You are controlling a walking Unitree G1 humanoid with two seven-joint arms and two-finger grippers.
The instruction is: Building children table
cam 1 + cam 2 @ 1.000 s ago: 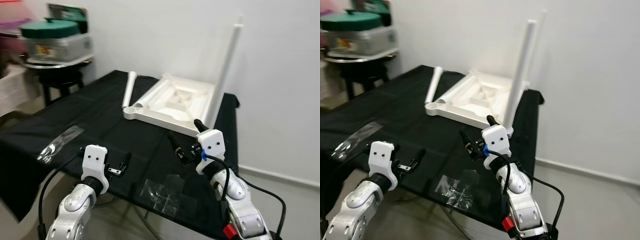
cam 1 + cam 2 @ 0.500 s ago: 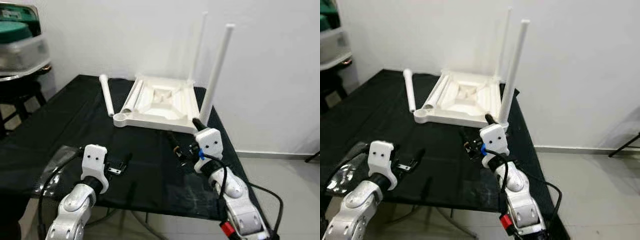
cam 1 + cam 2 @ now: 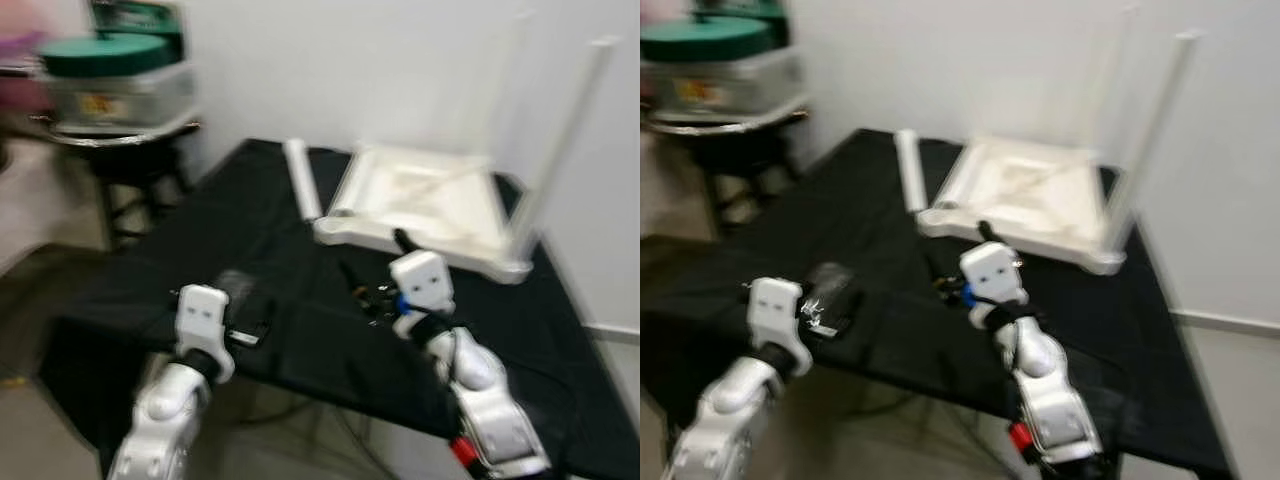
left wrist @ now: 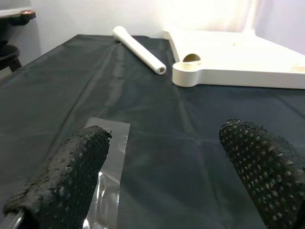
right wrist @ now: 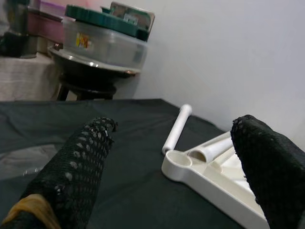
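A desk [image 3: 150, 290] draped in black cloth is seen in blurred head views. On its far part, near the white wall, a white children's table top [image 3: 430, 205] is laid upside down, with two white legs [image 3: 560, 140] standing upright from its near-right and far-right corners. A loose white leg [image 4: 139, 49] is laid flat on the cloth just beside the top's left edge, apart from an empty round socket [image 4: 191, 58] at the top's near-left corner. A further white tube [image 5: 212, 149] is seen lying inside the frame by that socket.

The left pincer [image 4: 167, 157] is held low over the near part of the desk with its fingers [image 4: 71, 171] spread wide and nothing between them; a piece of clear plastic film [image 4: 107, 167] lies on the cloth below it. The right pincer [image 5: 176, 157] is held above the cloth just short of the table top, likewise spread wide and empty.

Beyond the desk's left end, a clear container with a green lid [image 5: 105, 38] is set on a dark round stool [image 3: 125, 150].
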